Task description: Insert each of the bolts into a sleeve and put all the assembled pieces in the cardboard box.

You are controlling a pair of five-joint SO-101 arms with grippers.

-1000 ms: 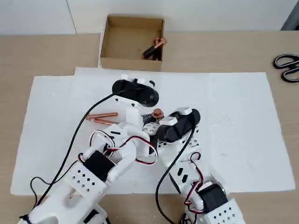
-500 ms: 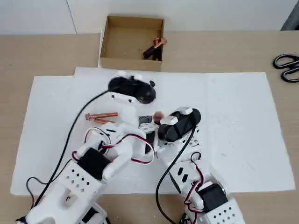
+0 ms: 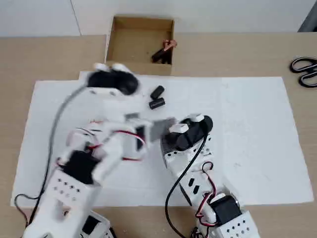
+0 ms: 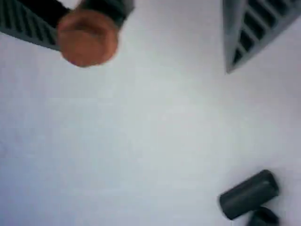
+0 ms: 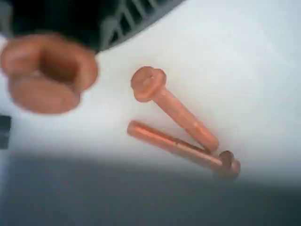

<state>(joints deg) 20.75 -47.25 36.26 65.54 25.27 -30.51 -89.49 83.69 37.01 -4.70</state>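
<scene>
My right gripper sits mid-sheet, shut on a black sleeve with a copper bolt seated in it. Two loose copper bolts lie crossed on the paper beyond it. The left arm stands to its left, and the left gripper is open, its grey fingers wide apart. The same sleeved bolt head shows close to one finger. Two loose black sleeves lie on the paper near the cardboard box; in the left wrist view they show as sleeves side by side.
Assembled pieces lie in the box's right corner. A white paper sheet covers the table's middle, with free room on its right half. Scissors lie at the far right edge.
The left arm has swung quickly to the left and away from the right gripper, uncovering the two loose sleeves. The right arm has stayed put with its piece.
</scene>
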